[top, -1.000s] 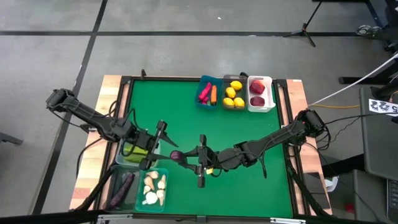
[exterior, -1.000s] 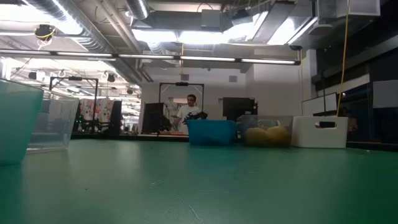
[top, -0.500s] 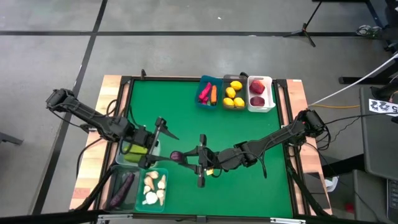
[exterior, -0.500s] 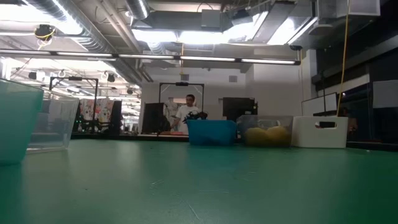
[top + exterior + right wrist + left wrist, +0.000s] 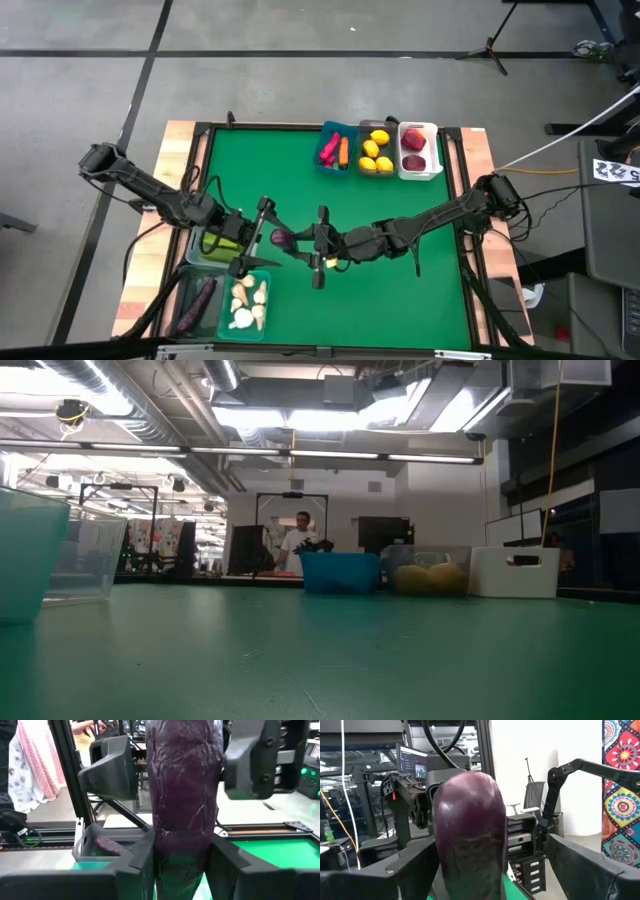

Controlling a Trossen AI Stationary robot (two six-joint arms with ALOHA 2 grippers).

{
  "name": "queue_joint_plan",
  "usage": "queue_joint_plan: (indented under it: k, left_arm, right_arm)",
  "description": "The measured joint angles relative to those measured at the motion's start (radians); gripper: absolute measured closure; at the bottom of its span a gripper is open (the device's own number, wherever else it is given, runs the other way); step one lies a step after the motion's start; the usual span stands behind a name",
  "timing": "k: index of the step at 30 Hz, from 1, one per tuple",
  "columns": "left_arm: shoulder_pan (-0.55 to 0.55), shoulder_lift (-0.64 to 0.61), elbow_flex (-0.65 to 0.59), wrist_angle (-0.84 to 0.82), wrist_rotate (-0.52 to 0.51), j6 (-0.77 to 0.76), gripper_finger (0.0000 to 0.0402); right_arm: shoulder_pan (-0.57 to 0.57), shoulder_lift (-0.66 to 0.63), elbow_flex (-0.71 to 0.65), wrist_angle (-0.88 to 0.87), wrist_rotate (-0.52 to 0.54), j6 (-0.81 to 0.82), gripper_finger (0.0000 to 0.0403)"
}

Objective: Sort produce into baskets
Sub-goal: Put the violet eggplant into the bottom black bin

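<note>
A dark purple eggplant [image 5: 280, 238] hangs above the green mat's near left part, with my right gripper [image 5: 303, 246] shut on it. My left gripper [image 5: 258, 236] is open wide. Its fingers [image 5: 395, 870] stand on either side of the eggplant's free end [image 5: 470, 830]; no touch shows. Beside it are the pale clear basket [image 5: 204, 254] with green cucumbers, the dark clear basket [image 5: 180, 296] with an eggplant, and the teal basket [image 5: 262, 296] with white garlic. My right gripper pinches the eggplant's near end [image 5: 182, 855] between its two fingers [image 5: 142, 857]. The fingers come level from the table's right and lie along the eggplant. It sticks out ahead of them toward my left gripper, lifted clear of the mat.
At the far edge stand the blue basket [image 5: 326, 160] with a pink pepper and a carrot, the grey-clear basket [image 5: 377, 172] with lemons, and the white basket [image 5: 433, 150] with red apples. The mat's middle [image 5: 300, 190] lies bare. A person [image 5: 302, 545] shows in the room behind.
My left gripper has opened wider and shifted a little toward the table's right. My right gripper has carried the eggplant slightly toward the far edge, so its free end now sits between my left gripper's fingers.
</note>
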Motion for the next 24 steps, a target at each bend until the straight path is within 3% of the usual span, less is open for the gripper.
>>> queue_joint_plan:
  k: [9,24]
  left_arm:
    - [0.014,-0.001,0.000,0.027,-0.016,-0.005,0.0064]
    - [0.044,-0.001,0.000,0.011,-0.018,-0.042,0.0207]
  right_arm:
    - [0.002,0.000,0.000,-0.025,-0.005,0.002,0.0272]
    - [0.003,0.000,0.000,-0.025,-0.006,0.004,0.0272]
